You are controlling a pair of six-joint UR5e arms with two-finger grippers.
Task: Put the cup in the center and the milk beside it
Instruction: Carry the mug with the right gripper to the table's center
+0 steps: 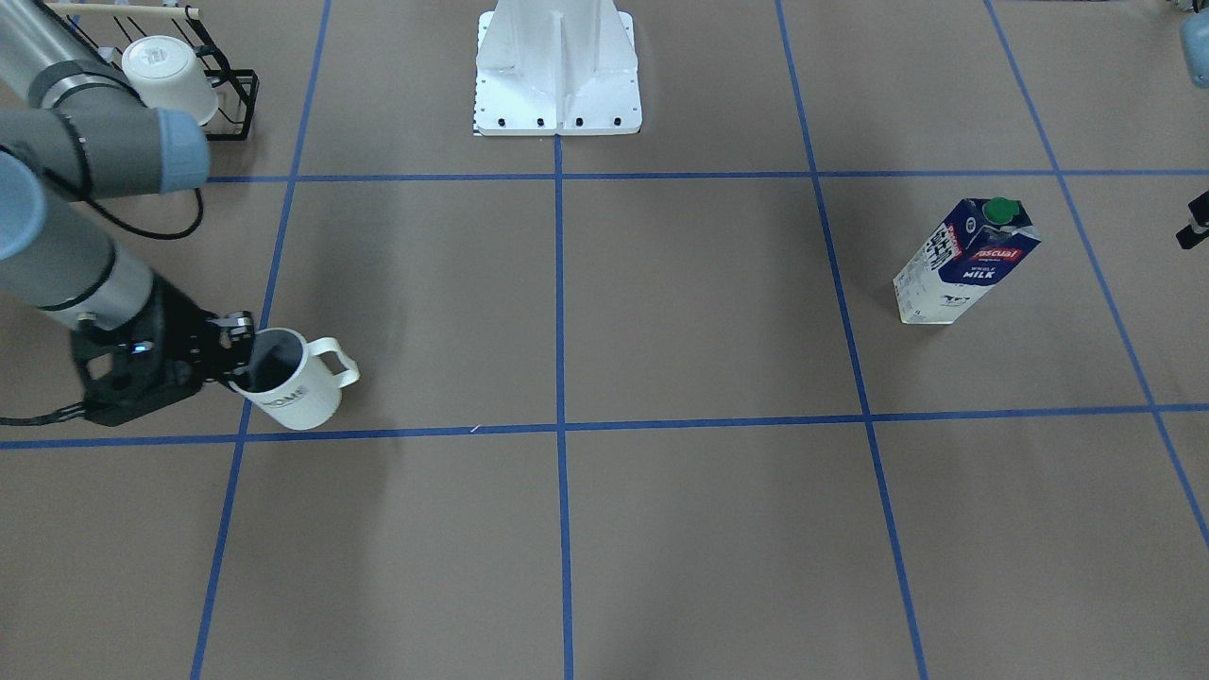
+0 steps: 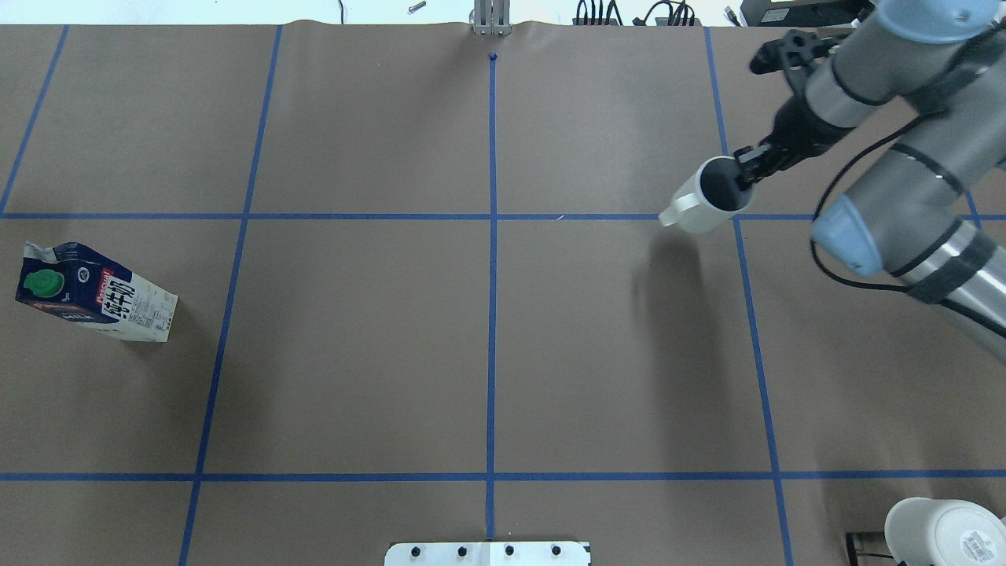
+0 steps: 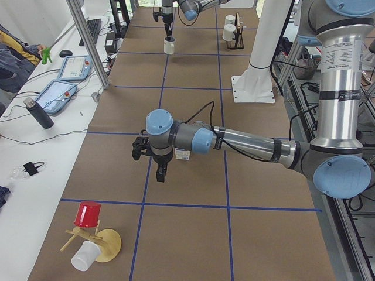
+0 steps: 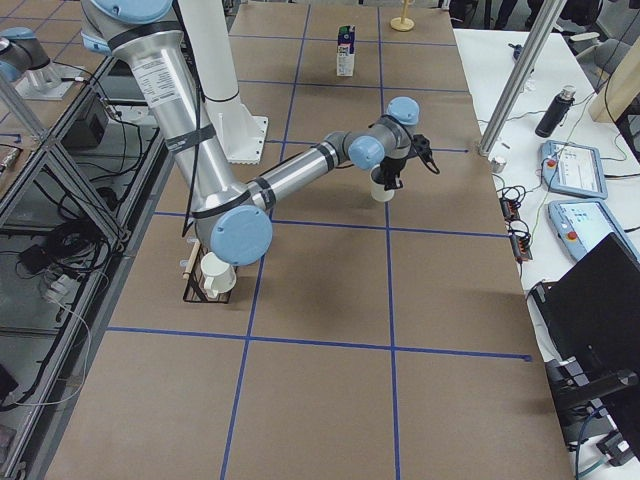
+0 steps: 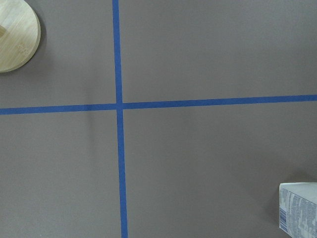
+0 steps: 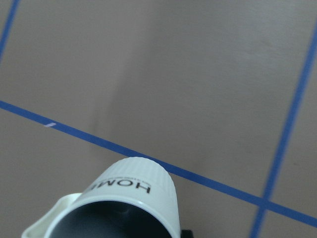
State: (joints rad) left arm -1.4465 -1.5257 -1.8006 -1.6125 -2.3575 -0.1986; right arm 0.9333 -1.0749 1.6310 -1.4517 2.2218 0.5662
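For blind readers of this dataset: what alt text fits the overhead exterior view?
The right arm's fingers pinch the rim of a small white mug with dark grey inside at the right of a brown table gridded with blue tape. A tall blue-and-white milk carton with green cap stands far left.

The surface [image 1: 708, 312] is plain brown, crossed by a grid of blue tape lines [image 1: 559, 302]. The robot base [image 1: 557, 76] is white. The cup [image 1: 293, 392] is white, with a dark grey inside and dark "HOME" lettering. The right hand [image 1: 238, 357] is black, and its arm [image 1: 104, 151] is grey with pale blue caps. The milk [image 1: 963, 269] is dark blue above and white below, with a red label, white lettering and a green cap [image 1: 999, 209]. Beside the robot base, the wire rack [image 1: 236, 94] is black and its mug [image 1: 170, 76] is white.
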